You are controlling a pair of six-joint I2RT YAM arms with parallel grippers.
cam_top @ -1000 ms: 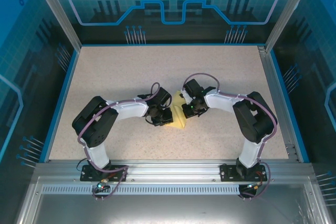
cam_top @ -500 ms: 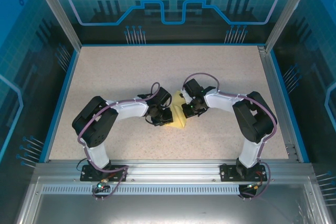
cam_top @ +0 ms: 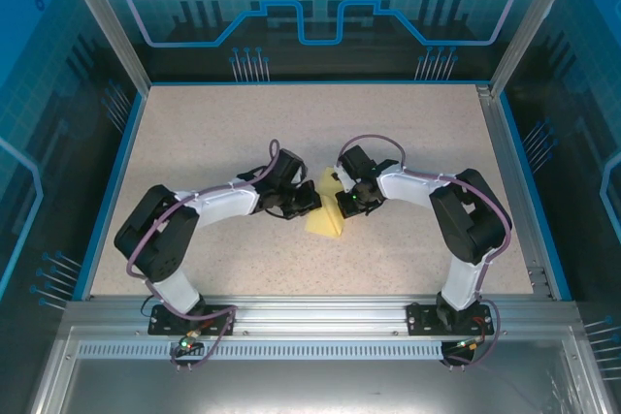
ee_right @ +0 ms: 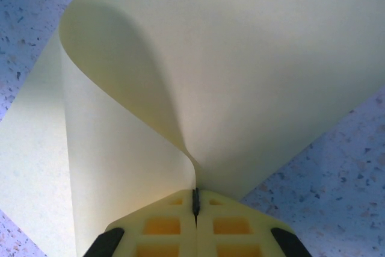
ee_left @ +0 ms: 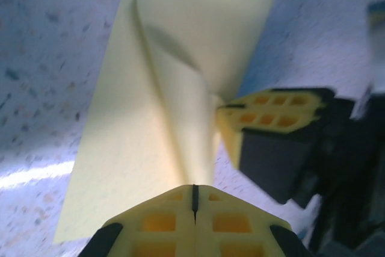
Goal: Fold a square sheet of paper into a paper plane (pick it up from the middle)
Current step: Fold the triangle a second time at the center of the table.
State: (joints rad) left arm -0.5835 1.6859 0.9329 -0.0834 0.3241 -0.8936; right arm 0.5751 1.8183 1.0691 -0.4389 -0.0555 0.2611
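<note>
Square sheet of paper (cam_top: 326, 221) sits mid-way across the speckled surface (cam_top: 213, 133), nearer the front edge, right between the two arms. Left arm (cam_top: 209, 206) reaches in from its side, right arm (cam_top: 427, 186) bends in from the other, and both wrists meet at the yellow sheet. Part of the paper lies flat on the surface while another part lifts and curls over in a soft, uncreased bend. Right fingers (ee_right: 162, 227) are pressed together, pinching the curled part where it runs into their seam. Left fingers (ee_left: 162, 221) are pressed tight too, but empty, above a raised fold of the same sheet. In the left wrist view, one right finger (ee_left: 271, 103) sits against the far side of that fold.
</note>
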